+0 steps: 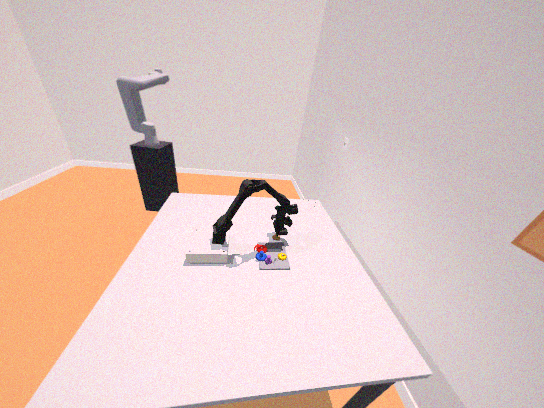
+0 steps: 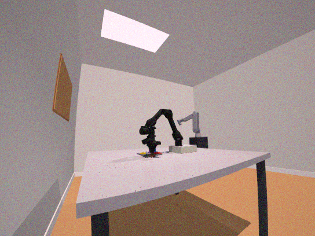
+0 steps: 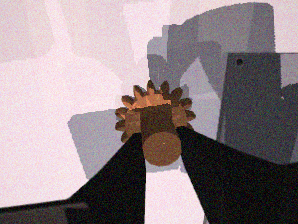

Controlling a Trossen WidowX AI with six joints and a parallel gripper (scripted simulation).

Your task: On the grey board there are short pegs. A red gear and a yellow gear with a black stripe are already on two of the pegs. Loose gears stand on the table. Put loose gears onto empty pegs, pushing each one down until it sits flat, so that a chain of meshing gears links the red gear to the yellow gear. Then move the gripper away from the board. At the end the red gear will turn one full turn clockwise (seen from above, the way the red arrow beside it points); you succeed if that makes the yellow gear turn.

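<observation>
My gripper is shut on the knob of the brown gear, beside the grey board. In the top view the red gear is at the board's far left corner, with the blue gear and the purple gear close by. The yellow gear is on the board's right side. Its black stripe is too small to make out. Which pegs are empty is too small to tell, and part of the board lies in the arm's shadow.
The arm's white base block stands left of the board in the top view. A second grey arm on a black pedestal stands beyond the table.
</observation>
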